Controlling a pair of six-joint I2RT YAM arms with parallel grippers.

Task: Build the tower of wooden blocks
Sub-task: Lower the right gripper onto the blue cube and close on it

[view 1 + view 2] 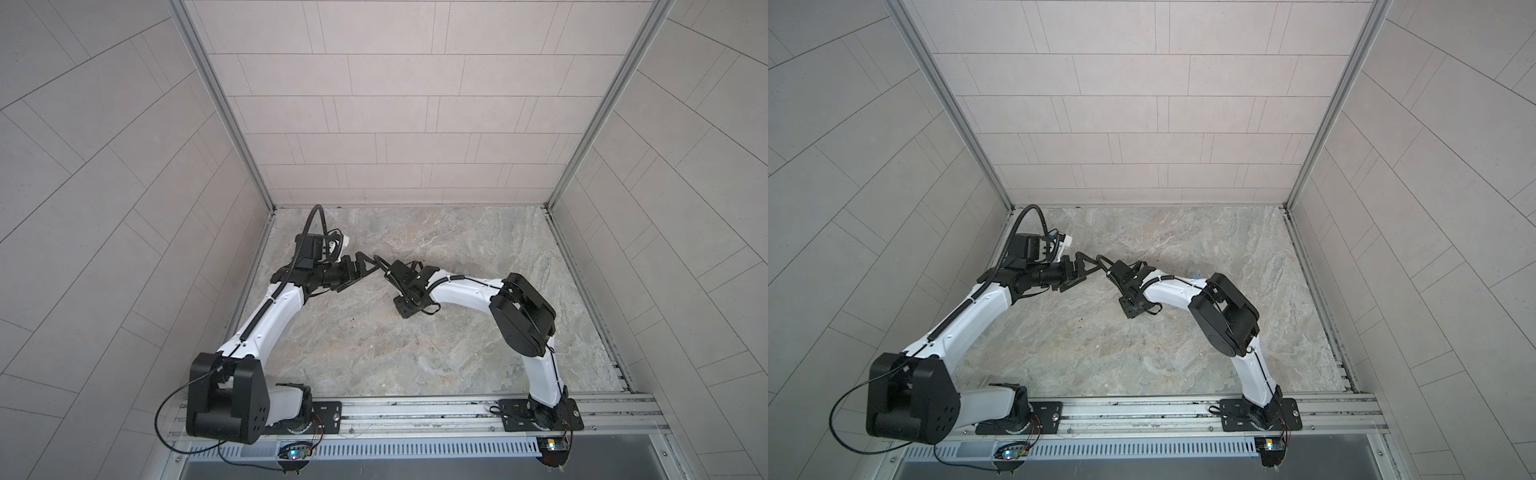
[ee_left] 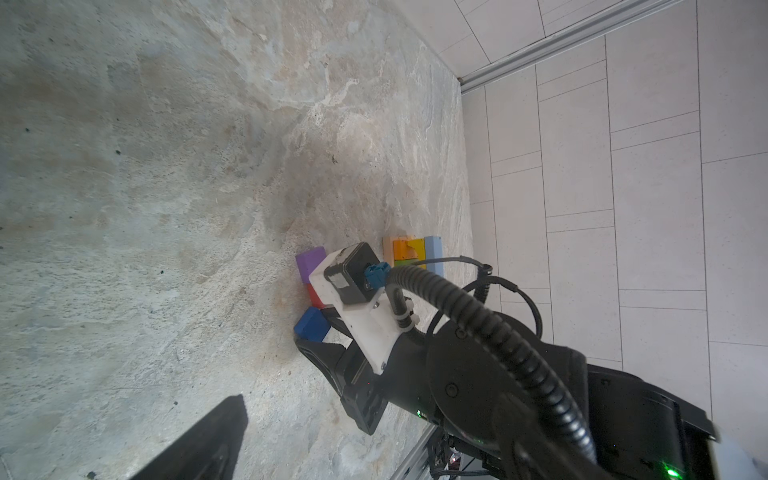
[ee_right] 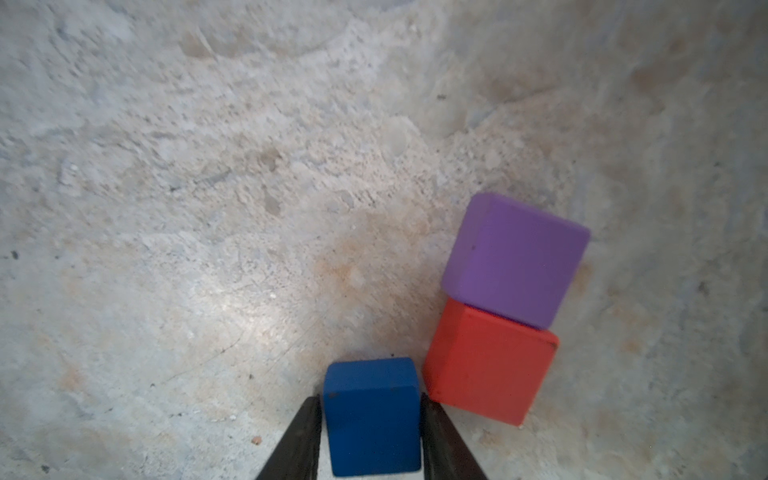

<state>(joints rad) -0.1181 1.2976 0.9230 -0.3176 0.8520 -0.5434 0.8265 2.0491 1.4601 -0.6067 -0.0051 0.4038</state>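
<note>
Both arms reach in from the near rail (image 1: 415, 409) over the marble-patterned table (image 1: 415, 353). Their grippers almost meet left of centre.

Left gripper (image 1: 371, 275): jaws spread wide, nothing between them.

Right gripper (image 3: 370, 398): angled down, with both fingers (image 3: 305, 432) pressed against opposite sides of the blue cube (image 3: 372, 415), a closed grip on it. Whether the cube rests on the table or sits just off it: cannot tell.

Red cube (image 3: 490, 365): just beside the blue cube, its near corner against one finger or very nearly so.

Purple cube (image 3: 515, 262): beyond the red cube, in contact with it and overlapping its far edge. On top of it or behind it: cannot tell.

Farther on, the left wrist view shows a tight cluster partly hidden behind the right wrist camera (image 2: 353, 276). It holds a tan oblong (image 2: 387, 249), an orange oblong (image 2: 404, 248), a green oblong (image 2: 400, 263) and a light-blue oblong (image 2: 433, 254). How they are layered is unclear.

In both top views the right arm covers nearly all the blocks.
</note>
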